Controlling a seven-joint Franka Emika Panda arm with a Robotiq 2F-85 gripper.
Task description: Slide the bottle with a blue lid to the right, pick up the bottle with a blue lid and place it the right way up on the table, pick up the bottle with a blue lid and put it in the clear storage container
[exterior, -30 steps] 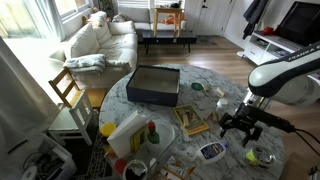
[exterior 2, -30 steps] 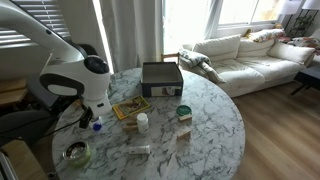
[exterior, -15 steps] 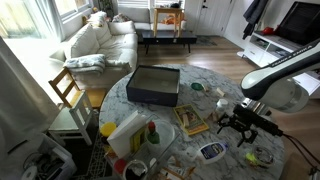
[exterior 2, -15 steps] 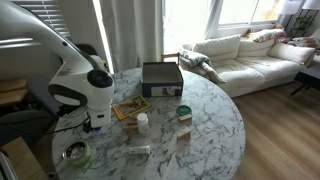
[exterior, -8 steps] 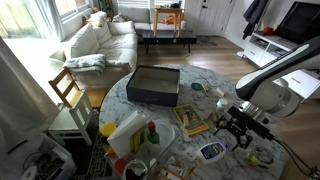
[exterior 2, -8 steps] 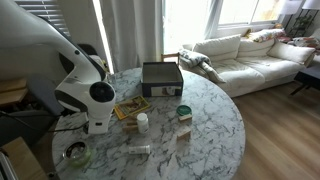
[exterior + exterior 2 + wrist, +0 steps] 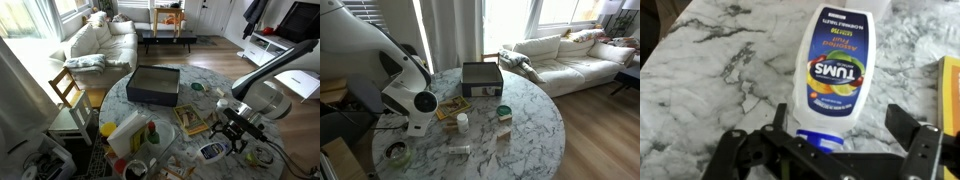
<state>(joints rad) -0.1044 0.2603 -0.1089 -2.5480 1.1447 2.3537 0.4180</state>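
**A:** Ext. view w/ the sofa at the back: contents, L to R?

**B:** Tilted white plastic box point(image 7: 127, 131) at the near-left edge of the round marble table point(image 7: 205, 105), w/ a red-and-green item point(image 7: 152, 132) just beside it. Dark storage container point(image 7: 153, 85) sits farther back. Next come a yellow book point(image 7: 190, 121) and the TUMS bottle point(image 7: 212, 152), which lies on its side. The gripper point(image 7: 232, 131) is just beside the bottle. A bowl point(image 7: 262, 156) is at far R.

**A:** Bottle vs. container?

**B:** Well apart. The bottle is on the tabletop, outside the container, near the book and the table's near edge.

**A:** Wrist view?

**B:** The bottle point(image 7: 835, 70) lies flat on the marble, label up, blue lid point(image 7: 820, 142) toward the camera. The lid end sits between the fingers point(image 7: 737, 150). Jaws are spread wide, nothing clamped. Contact w/ the lid: cannot tell. A yellow object's edge point(image 7: 949, 90) shows at frame R.

**A:** And in an ext. view w/ the arm point(image 7: 410, 95) up close?

**B:** The arm hides the bottle and gripper there. A bowl point(image 7: 396, 152) sits below it. To its R are the book point(image 7: 451, 107), a small white bottle point(image 7: 463, 122) and a flat green lid point(image 7: 504, 113). The container point(image 7: 481, 78) stands behind them.
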